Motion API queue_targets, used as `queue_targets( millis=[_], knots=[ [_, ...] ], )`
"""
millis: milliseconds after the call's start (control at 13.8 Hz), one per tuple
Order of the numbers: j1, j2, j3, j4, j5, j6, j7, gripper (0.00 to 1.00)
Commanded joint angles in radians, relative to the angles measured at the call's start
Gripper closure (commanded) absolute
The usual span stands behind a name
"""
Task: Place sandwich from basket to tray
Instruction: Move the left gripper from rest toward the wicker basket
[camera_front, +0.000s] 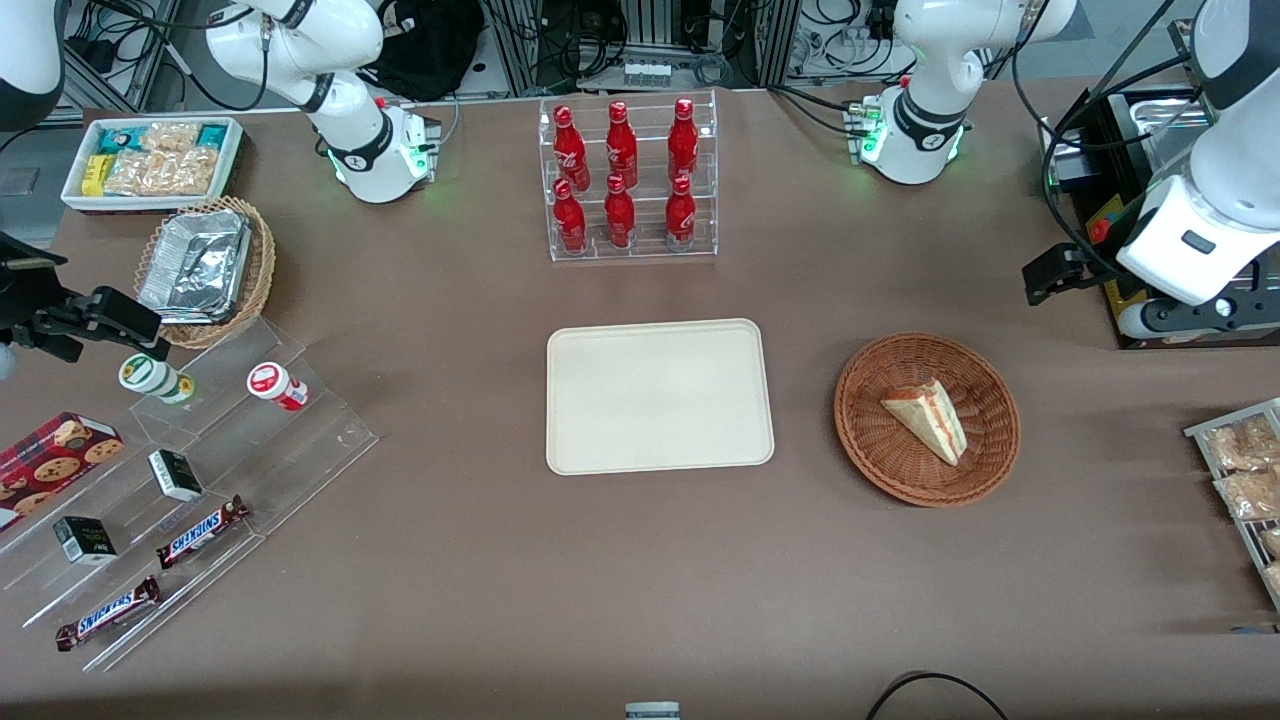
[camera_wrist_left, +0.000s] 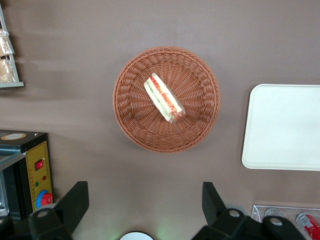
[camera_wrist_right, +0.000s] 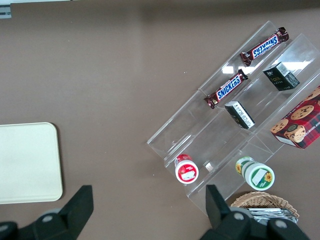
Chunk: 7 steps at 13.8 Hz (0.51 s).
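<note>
You are looking at a job that is not started yet, as far as the views show. The big brown table (camera_front: 420, 560) is carrying everything. The cream tray (camera_front: 660, 397) is lying flat in the middle of it with nothing on it. The round brown wicker basket (camera_front: 927, 418) is sitting near the tray, toward the working arm's end of the table, with bare table between them. The sandwich (camera_front: 927, 417) is lying inside the basket, on its side, with its red and green filling showing. Nothing is touching it.

Your pincer (camera_wrist_left: 142, 202) is hanging high above the table, up over the spot beside the basket, and its two black fingers (camera_wrist_left: 75, 200) are spread wide with nothing between them. You are left with all the steps: going down, picking up the sandwich, carrying it over, and putting it on the tray.

In the front view the pincer is plain to see, above and to the right of the basket. The finger ends are in sight at the bottom of the wrist view.
</note>
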Motion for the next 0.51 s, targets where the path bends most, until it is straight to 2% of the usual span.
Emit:
queue_targets(
  millis=[0, 218, 436],
  knots=[
    [-0.001, 0.000, 0.001, 0.026, 0.012, -0.035, 0.016, 0.00],
    [-0.001, 0.007, 0.002, 0.017, 0.011, -0.038, 0.013, 0.00],
    [0.001, 0.012, 0.002, -0.078, 0.015, -0.005, -0.001, 0.00]
  ],
)
